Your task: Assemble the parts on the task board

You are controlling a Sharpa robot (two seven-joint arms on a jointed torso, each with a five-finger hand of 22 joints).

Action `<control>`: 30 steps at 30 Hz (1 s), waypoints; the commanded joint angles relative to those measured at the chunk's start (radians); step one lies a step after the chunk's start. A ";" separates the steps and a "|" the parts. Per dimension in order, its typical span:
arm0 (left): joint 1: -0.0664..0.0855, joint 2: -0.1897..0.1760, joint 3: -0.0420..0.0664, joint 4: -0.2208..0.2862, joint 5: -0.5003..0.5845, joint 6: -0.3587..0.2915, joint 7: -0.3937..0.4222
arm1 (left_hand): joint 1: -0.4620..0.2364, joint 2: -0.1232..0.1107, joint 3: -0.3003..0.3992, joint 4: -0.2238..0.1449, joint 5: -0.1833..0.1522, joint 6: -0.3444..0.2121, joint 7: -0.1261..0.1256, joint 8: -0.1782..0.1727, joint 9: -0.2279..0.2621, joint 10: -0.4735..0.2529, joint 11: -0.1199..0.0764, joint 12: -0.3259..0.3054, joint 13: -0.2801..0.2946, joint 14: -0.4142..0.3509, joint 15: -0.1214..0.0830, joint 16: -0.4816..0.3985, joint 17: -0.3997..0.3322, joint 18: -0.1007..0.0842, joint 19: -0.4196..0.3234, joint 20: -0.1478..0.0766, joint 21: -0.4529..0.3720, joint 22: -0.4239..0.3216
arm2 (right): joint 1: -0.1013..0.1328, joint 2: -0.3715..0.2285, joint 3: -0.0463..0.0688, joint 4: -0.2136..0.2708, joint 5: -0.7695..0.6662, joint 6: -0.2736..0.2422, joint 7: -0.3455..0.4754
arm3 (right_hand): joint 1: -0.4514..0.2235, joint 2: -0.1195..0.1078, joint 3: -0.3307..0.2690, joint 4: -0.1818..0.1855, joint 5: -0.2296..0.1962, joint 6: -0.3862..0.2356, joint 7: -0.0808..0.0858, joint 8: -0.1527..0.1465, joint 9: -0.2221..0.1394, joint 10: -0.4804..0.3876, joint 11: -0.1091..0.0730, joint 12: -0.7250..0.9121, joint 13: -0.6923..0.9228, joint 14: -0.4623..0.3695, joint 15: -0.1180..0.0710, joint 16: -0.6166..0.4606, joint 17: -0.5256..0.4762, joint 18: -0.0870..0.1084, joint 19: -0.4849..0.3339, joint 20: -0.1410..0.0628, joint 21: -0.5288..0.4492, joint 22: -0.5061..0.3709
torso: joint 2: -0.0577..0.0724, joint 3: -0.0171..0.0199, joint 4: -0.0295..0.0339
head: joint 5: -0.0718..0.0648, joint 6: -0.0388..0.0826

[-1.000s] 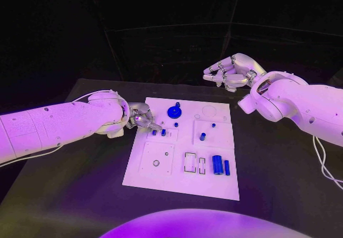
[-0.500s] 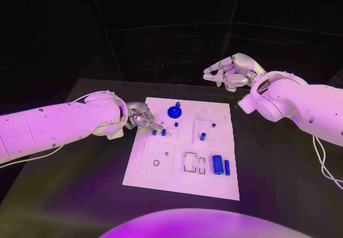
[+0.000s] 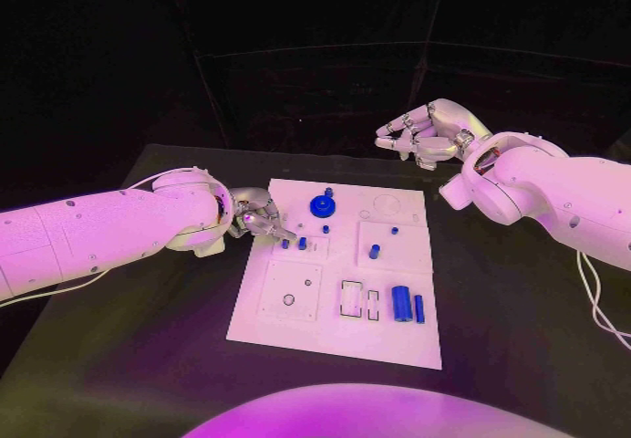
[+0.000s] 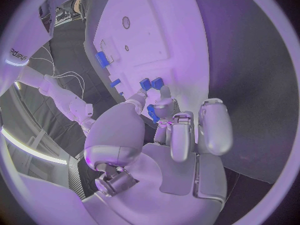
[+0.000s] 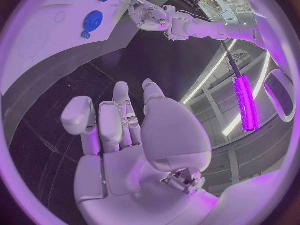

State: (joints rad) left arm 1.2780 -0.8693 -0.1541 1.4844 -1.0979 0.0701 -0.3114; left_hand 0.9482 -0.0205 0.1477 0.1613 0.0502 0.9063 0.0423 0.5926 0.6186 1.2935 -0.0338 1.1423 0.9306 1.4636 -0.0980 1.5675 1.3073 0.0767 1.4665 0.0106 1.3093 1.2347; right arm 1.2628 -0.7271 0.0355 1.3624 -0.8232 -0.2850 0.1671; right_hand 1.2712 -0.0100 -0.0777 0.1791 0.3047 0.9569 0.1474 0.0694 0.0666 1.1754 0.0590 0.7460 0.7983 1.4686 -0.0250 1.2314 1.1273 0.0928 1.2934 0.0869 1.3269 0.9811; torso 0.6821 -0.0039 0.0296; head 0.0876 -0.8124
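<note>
The white task board (image 3: 289, 324) lies mid-table with several small blue parts on it. My left hand (image 3: 261, 219) hovers over the board's left edge, just behind two blue pegs (image 3: 292, 243) standing side by side. In the left wrist view the thumb and fingertips of my left hand (image 4: 175, 135) are close to those pegs (image 4: 150, 83). A blue gear (image 3: 320, 206) sits right of that hand. My right hand (image 3: 423, 132) hangs high beyond the board's far edge, fingers apart and holding nothing.
A blue cylinder (image 3: 374, 251) stands in the board's right middle. Two longer blue pieces (image 3: 408, 305) lie beside a rectangular slot (image 3: 351, 298). An oval hole (image 3: 288, 299) is near the left. Black table (image 3: 118, 365) surrounds the board.
</note>
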 commanded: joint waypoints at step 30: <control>-0.003 0.030 0.000 -0.022 -0.045 0.081 -0.005 | 0.077 0.027 0.019 -0.040 -0.001 0.026 -0.008 0.011 -0.004 0.006 -0.003 0.004 0.006 0.107 0.000 0.003 0.263 -0.004 0.008 0.000 -0.005 0.005 | 0.001 0.002 0.000 -0.002 0.005 0.006 0.008 | 0.002 0.008 -0.009 0.003 0.008 -0.010 0.000 0.004 0.001 -0.007 -0.001 -0.005 -0.002 0.015 0.004 -0.007 -0.001 0.020 -0.008 0.000 -0.007 -0.001 | 0.001 -0.0007 -0.0015 | 0.001 -0.005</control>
State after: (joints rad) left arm 1.2741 -0.8400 -0.1549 1.4629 -1.1374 0.1300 -0.3145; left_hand 1.0165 0.0072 0.1658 0.1239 0.0502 0.9275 0.0356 0.5973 0.6161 1.2935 -0.0338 1.1423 0.9375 1.4635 -0.0980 1.5675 1.3073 0.0767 1.4673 0.0113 1.3093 1.2384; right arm 1.2620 -0.7254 0.0352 1.3605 -0.8225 -0.2844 0.1671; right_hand 1.2713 -0.0100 -0.0821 0.1835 0.3094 0.9569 0.1473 0.0694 0.0666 1.1754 0.0590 0.7460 0.7975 1.4686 -0.0250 1.2278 1.1274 0.0928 1.2934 0.0869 1.3269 0.9811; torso 0.6828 -0.0046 0.0287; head 0.0887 -0.8172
